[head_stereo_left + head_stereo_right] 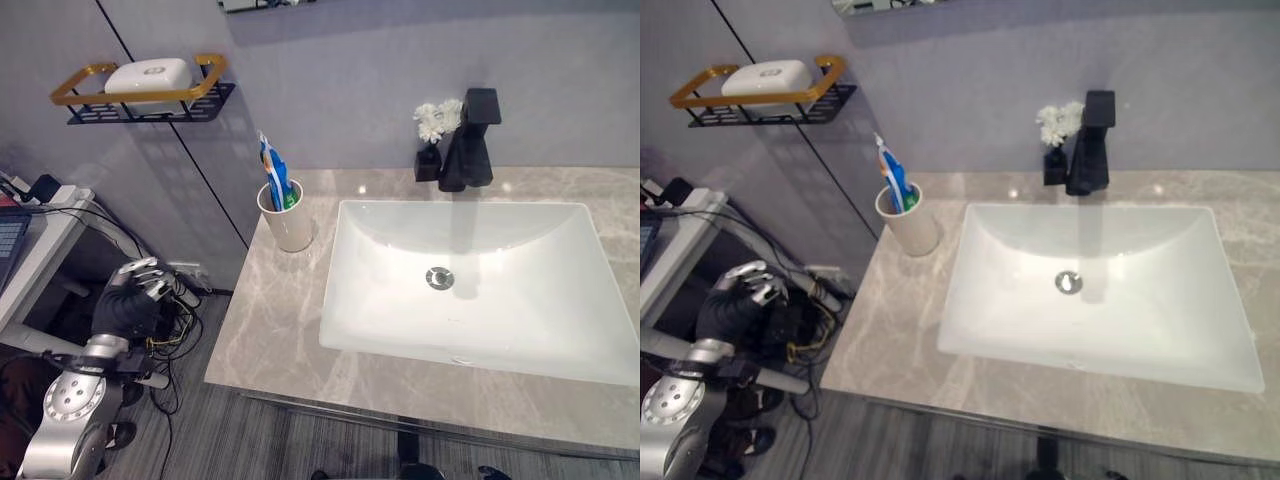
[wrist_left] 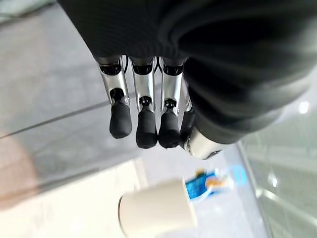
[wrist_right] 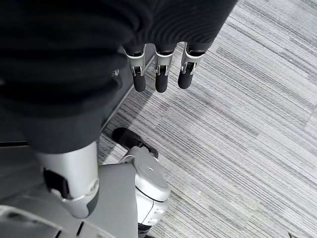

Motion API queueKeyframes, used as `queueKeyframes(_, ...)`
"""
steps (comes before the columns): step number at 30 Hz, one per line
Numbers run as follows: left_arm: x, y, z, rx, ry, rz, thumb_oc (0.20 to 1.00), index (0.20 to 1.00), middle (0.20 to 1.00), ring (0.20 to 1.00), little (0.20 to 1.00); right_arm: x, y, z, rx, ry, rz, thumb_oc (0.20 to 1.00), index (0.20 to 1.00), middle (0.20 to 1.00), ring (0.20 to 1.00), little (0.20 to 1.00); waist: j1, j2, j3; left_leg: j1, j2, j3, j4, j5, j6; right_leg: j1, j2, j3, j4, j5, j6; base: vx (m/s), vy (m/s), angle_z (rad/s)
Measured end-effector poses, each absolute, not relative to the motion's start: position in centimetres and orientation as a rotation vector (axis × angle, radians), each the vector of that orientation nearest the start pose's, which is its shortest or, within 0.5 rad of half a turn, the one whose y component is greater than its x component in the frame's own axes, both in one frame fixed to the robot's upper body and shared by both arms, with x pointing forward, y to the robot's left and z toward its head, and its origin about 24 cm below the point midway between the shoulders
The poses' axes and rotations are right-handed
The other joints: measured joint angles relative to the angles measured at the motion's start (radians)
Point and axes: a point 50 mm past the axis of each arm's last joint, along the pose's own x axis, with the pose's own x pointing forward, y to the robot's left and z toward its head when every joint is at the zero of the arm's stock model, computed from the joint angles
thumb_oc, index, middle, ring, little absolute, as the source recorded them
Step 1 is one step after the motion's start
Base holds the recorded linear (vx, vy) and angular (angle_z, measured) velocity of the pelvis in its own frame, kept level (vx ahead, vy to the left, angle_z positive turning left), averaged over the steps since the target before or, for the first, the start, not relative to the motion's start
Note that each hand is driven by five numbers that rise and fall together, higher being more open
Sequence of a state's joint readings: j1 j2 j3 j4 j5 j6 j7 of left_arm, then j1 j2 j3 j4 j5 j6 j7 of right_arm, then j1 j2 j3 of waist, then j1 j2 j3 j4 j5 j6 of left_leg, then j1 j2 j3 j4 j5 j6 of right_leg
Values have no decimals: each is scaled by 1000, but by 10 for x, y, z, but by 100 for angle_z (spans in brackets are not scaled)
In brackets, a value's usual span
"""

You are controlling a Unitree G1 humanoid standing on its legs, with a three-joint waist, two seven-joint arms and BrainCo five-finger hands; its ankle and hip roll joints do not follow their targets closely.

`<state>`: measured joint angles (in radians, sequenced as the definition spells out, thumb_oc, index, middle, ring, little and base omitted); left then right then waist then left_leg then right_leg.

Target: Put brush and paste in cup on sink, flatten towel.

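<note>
The worktop (image 1: 280, 330) is grey-beige marble with pale veins, and the sink (image 1: 480, 290) set in it is glossy white with a black tap (image 1: 468, 140) behind and white flowers (image 1: 436, 118) beside that. Left of the sink, a cream cup (image 1: 286, 222) holds a blue, white and green tube (image 1: 272, 172). The floor (image 3: 237, 124) is grey with fine stripes; the left hand (image 1: 135, 295) is black with silver fingers.

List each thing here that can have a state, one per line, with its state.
cup: upright on the counter left of the basin, holding brush and paste.
toothbrush and paste: standing in the cup, leaning toward the wall.
sink basin: empty, no water running.
faucet: off.
soap: lying on the wall shelf.
left hand: off the counter's left edge, holding nothing, fingers relaxed.
right hand: hanging over the floor, fingers straight, holding nothing.
</note>
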<state>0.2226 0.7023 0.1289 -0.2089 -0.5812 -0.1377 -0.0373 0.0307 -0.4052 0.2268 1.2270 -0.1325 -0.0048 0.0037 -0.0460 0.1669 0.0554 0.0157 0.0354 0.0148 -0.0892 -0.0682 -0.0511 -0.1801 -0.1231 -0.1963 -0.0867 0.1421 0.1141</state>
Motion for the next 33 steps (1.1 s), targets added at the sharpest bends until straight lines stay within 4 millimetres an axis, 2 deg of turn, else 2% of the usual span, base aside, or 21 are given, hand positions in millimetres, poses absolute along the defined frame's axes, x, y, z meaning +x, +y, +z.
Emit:
queueKeyframes(5, 220, 256, 111, 140, -156, -115, 200, 200, 200, 200, 200, 92, -291, -143, -603, 1244, 29, 1000, 1000, 1000, 1000, 1000, -3, 10, 29, -37, 7, -1, 1, 10, -12, -36, 7, -2, 0, 5, -8, 2, -38, -1)
queueKeyframes(9, 230, 242, 113, 142, -170, -173, 200, 200, 200, 200, 200, 104, -290, -140, -587, 1208, 12, 1000, 1000, 1000, 1000, 1000, -4, 0, 61, -54, 13, -4, 0, 20, -17, -53, 13, -4, 0, 10, -15, 6, -25, 3)
queueKeyframes(13, 233, 240, 111, 154, -165, -176, 200, 200, 200, 200, 200, 114, -286, -139, -583, 1172, 12, 1000, 1000, 1000, 1000, 1000, -24, -11, 69, -80, 22, -2, -1, 24, -23, -80, 23, -3, 0, 12, -19, 21, -32, -1)
queueKeyframes(17, 240, 245, 108, 156, -152, -155, 200, 200, 200, 200, 200, 114, -281, -140, -590, 1169, 29, 1000, 1000, 1000, 1000, 1000, -30, -23, 77, -93, 36, 18, -1, 26, -27, -99, 41, 4, 0, 21, -33, 21, -37, -10)
queueKeyframes(18, 244, 240, 107, 160, -148, -168, 200, 200, 200, 200, 200, 114, -280, -141, -592, 1170, 34, 1000, 1000, 1000, 1000, 1000, -31, -26, 79, -96, 41, 20, -1, 27, -27, -102, 45, 4, 0, 21, -35, -2, -30, -5)
queueKeyframes(23, 257, 232, 123, 181, -221, -190, 200, 200, 200, 200, 200, 126, -277, -138, -572, 1131, 26, 1000, 1000, 1000, 1000, 1000, -44, -38, 83, -128, 46, 20, -1, 32, -36, -135, 51, 5, 0, 24, -44, -3, -4, -1)
queueKeyframes(27, 265, 226, 128, 184, -240, -202, 200, 200, 200, 200, 200, 130, -273, -138, -591, 1122, 52, 1000, 1000, 1000, 1000, 1000, -55, -39, 83, -129, 51, 23, -1, 32, -36, -140, 58, 11, 0, 20, -47, 10, -6, -4)
queueKeyframes(33, 278, 227, 139, 188, -277, -172, 200, 200, 200, 200, 200, 140, -266, -136, -579, 1085, 62, 1000, 1000, 1000, 1000, 1000, -72, -40, 83, -142, 52, 50, -2, 33, -37, -167, 66, 36, 0, 33, -63, 14, 4, -12)
